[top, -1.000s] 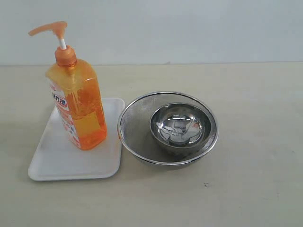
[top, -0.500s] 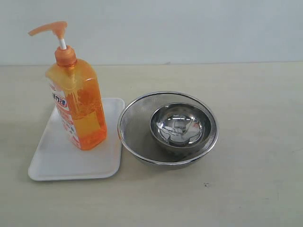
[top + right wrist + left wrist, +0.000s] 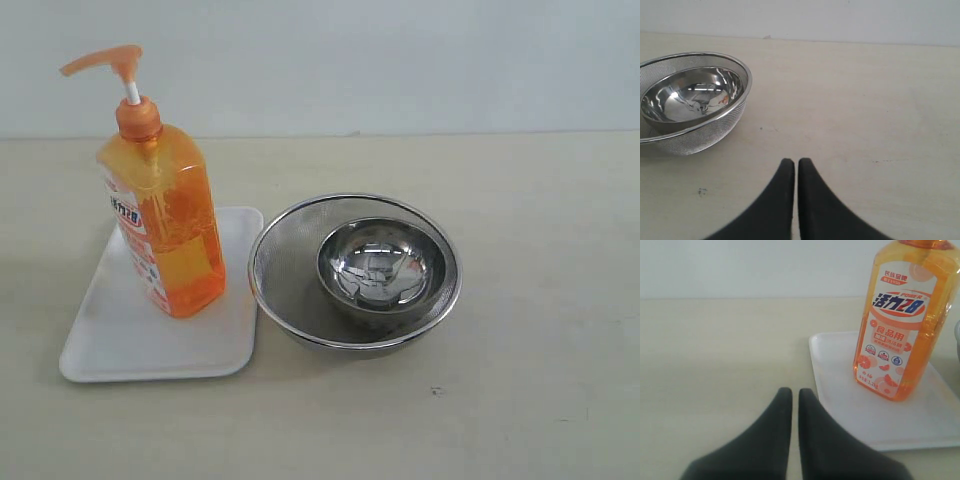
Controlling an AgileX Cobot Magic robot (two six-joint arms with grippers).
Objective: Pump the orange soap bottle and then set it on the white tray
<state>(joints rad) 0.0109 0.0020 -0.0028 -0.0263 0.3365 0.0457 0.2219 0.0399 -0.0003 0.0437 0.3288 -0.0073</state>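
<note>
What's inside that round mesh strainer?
A shiny steel bowl sits inside the mesh strainer, and the bowl looks empty. The strainer's floor beneath the bowl is covered, so anything under it cannot be seen.

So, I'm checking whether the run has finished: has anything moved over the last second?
Nothing visibly changed. The orange soap bottle stands upright on the white tray, beside the steel mesh strainer holding the steel bowl, exactly as before.

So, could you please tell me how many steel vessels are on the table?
2: the mesh strainer, beside the white tray, and a shiny bowl nested inside it. None appears hidden.
</note>
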